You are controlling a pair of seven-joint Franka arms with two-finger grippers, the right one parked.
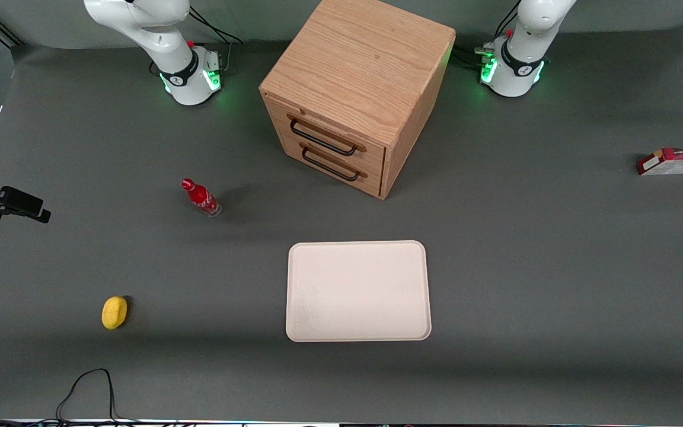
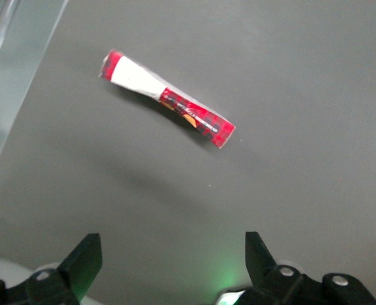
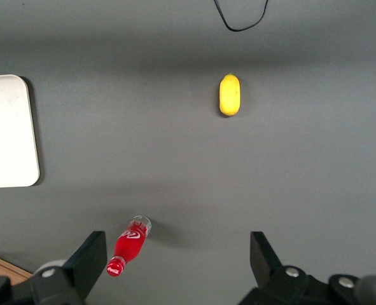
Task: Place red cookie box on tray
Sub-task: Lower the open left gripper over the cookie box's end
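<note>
The red cookie box (image 1: 679,161) is long and flat, dark red with a white portion. It lies on the grey mat at the working arm's end of the table, close to the mat's edge. In the left wrist view the box (image 2: 165,105) lies slantwise on the mat, well apart from my gripper (image 2: 173,260). The gripper hangs above the mat, open, with nothing between its dark fingertips (image 2: 86,254). It does not show in the front view. The cream-white tray (image 1: 358,244) lies flat and bare, nearer the front camera than the cabinet.
A wooden drawer cabinet (image 1: 353,95) with two closed drawers stands between the arm bases. A small red bottle (image 1: 201,197) and a yellow rounded object (image 1: 114,312) sit toward the parked arm's end. A black cable (image 1: 89,385) loops near the front edge.
</note>
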